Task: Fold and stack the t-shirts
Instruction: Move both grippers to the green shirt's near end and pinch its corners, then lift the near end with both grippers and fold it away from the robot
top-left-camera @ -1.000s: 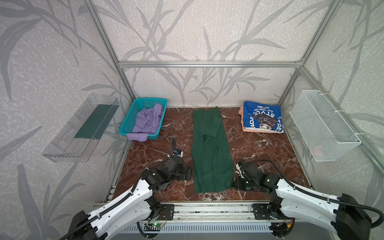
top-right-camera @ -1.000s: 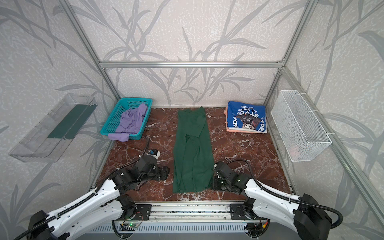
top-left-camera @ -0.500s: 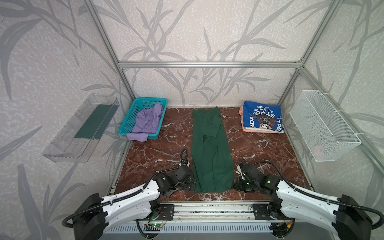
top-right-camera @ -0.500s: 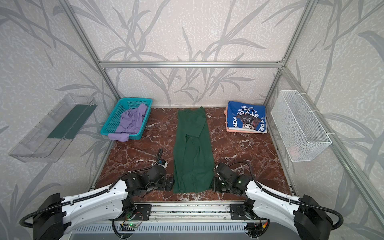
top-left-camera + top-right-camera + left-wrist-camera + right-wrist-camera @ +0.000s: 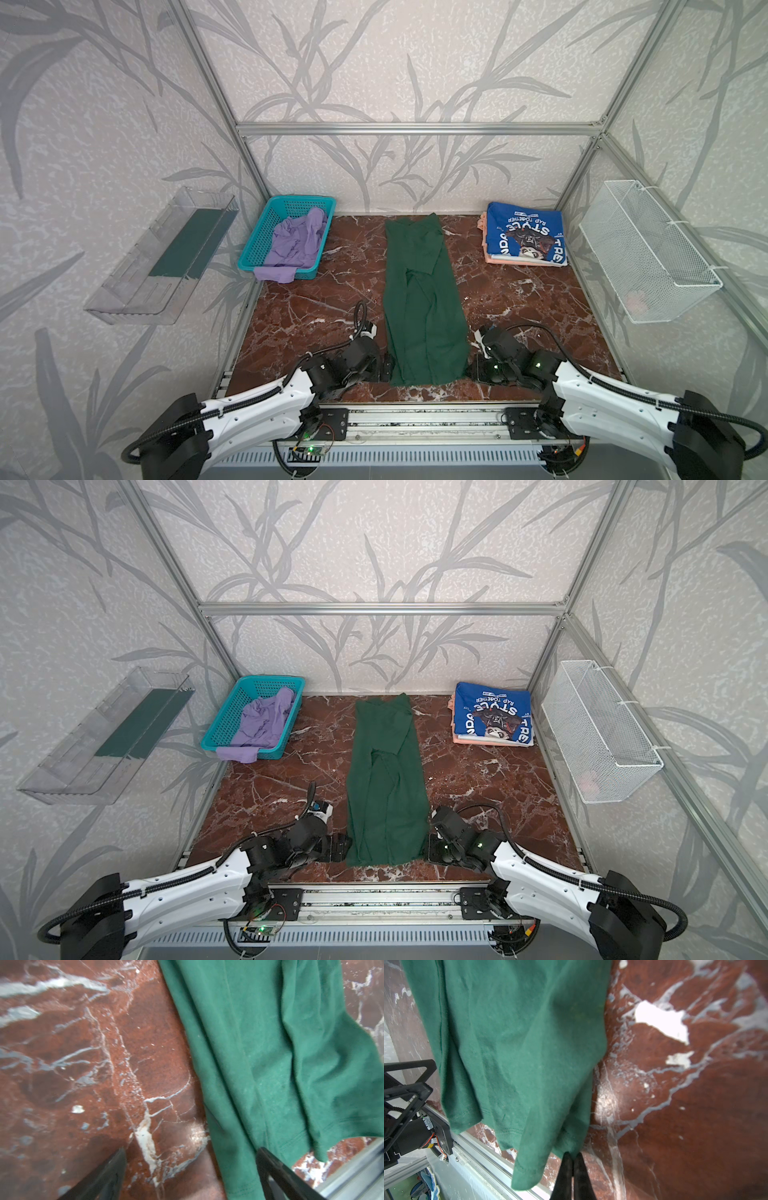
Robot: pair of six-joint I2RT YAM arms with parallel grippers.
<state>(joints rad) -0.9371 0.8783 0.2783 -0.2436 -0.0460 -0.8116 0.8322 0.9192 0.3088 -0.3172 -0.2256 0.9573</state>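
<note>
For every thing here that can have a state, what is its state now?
green t-shirt: folded into a long strip, lying on the table
lavender t-shirt: crumpled in the turquoise basket, one end over its rim
peach t-shirt: folded, underneath
blue t-shirt: folded, on the peach t-shirt
left gripper: open, at the green t-shirt's near corner
right gripper: shut on its other near corner

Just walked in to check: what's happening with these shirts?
Two arms are folding the green t-shirt, laid as a long strip on the marble table. The right gripper is shut on its near right corner; the left gripper, open, is at its near left corner. A folded blue t-shirt sits on a peach t-shirt; the lavender t-shirt lies crumpled in the basket.
</note>
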